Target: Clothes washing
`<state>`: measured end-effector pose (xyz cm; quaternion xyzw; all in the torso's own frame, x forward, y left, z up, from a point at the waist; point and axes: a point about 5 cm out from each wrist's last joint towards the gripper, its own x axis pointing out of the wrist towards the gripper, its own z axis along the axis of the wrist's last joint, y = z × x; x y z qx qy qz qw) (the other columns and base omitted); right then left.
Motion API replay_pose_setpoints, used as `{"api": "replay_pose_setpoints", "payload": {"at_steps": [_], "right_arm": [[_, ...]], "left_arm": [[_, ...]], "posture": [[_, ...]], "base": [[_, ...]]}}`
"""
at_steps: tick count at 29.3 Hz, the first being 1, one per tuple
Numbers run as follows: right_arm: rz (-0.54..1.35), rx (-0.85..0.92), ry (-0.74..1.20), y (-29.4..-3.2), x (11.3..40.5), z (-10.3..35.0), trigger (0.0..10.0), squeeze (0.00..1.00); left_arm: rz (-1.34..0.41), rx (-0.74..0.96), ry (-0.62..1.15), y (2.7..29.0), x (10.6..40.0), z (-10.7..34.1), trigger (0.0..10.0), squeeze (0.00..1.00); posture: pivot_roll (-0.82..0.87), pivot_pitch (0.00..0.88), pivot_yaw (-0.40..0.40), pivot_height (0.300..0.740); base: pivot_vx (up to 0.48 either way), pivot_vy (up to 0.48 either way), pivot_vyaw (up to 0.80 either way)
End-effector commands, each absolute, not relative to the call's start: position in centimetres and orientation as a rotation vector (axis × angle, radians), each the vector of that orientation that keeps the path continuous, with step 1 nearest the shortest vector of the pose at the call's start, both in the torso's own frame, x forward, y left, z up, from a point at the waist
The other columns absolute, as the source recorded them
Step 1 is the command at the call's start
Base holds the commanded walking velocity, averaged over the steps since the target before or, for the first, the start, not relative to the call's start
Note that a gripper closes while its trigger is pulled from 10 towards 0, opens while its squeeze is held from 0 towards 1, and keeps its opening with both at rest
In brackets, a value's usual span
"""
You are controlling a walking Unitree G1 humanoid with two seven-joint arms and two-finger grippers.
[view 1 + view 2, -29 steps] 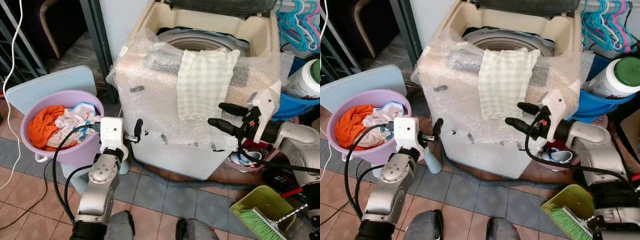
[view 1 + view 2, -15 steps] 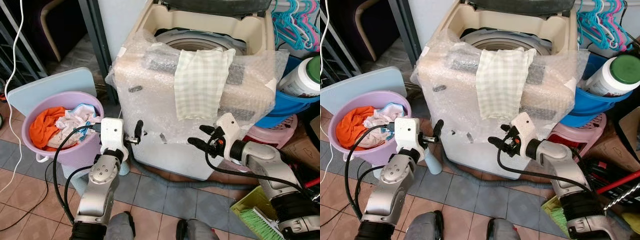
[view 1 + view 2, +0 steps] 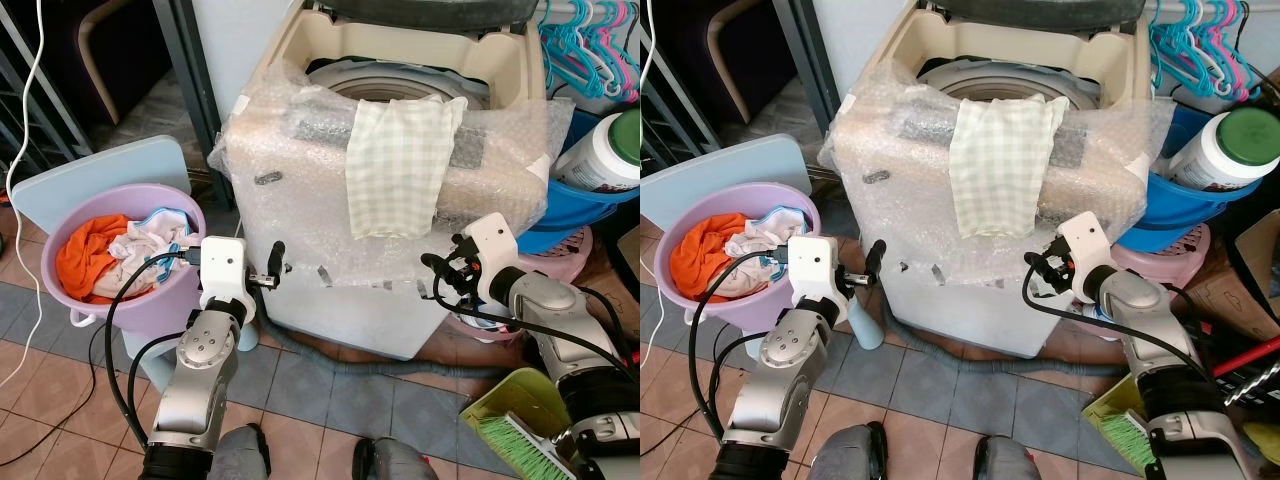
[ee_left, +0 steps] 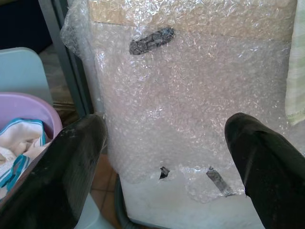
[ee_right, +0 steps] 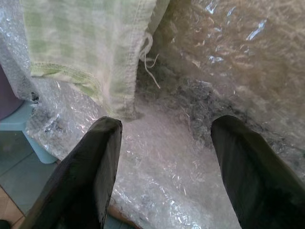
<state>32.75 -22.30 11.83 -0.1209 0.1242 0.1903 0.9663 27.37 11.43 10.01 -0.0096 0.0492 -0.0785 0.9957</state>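
A top-loading washing machine [image 3: 300, 190] wrapped in bubble wrap stands before me, lid open. A green checked cloth [image 3: 395, 165] hangs over its front rim. To the left, a purple basin [image 3: 125, 187] holds orange clothes [image 3: 85, 255] and white ones. My left gripper [image 3: 274, 268] is open beside the machine's lower left front, between basin and machine; its fingers [image 4: 62, 171] are wide apart. My right gripper [image 3: 440, 278] is open, close to the machine's front below the cloth's hem [image 5: 71, 71], holding nothing.
A white jar with a green lid [image 3: 610, 155] sits in a blue bucket [image 3: 580, 210] at the right, under coloured hangers [image 3: 590, 45]. A green dustpan with a brush [image 3: 520, 420] lies at the lower right. A grey hose [image 3: 340, 358] runs along the tiled floor.
My right arm has come down from cloth height and drawn back to the machine's lower right front. The left arm has stayed put. The camera has shifted slightly.
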Motion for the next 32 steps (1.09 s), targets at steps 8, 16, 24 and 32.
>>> {"api": "replay_pose_setpoints", "payload": {"at_steps": [8, 16, 24, 32], "right_arm": [[0.409, -0.124, 0.184, -19.2, 34.3, 12.7, 3.7, 0.0], [0.585, -0.145, 0.337, -17.7, 32.9, 10.6, 10.0, 0.0], [0.595, -0.14, 0.363, -17.7, 32.4, 10.2, 10.0, 0.0], [0.321, -0.388, 0.321, -22.2, 32.9, 11.0, 10.0, 0.0]], "left_arm": [[-0.162, -0.01, 0.12, 11.2, 27.5, 9.7, 10.0, 0.0], [-0.155, -0.012, 0.126, 11.2, 27.4, 9.5, 10.0, 0.0], [-0.16, -0.012, 0.134, 11.0, 27.5, 9.4, 10.0, 0.0], [-0.153, -0.008, 0.138, 11.2, 27.4, 9.4, 10.0, 0.0]], "posture": [[-0.01, 0.095, 0.02, 0.74], [-0.02, 0.095, 0.01, 0.74], [-0.02, 0.098, 0.012, 0.74], [-0.02, 0.1, 0.006, 0.74]], "base": [[0.0, 0.0, 0.0], [0.0, 0.0, 0.0], [0.0, 0.0, 0.0], [0.0, 0.0, 0.0]]}}
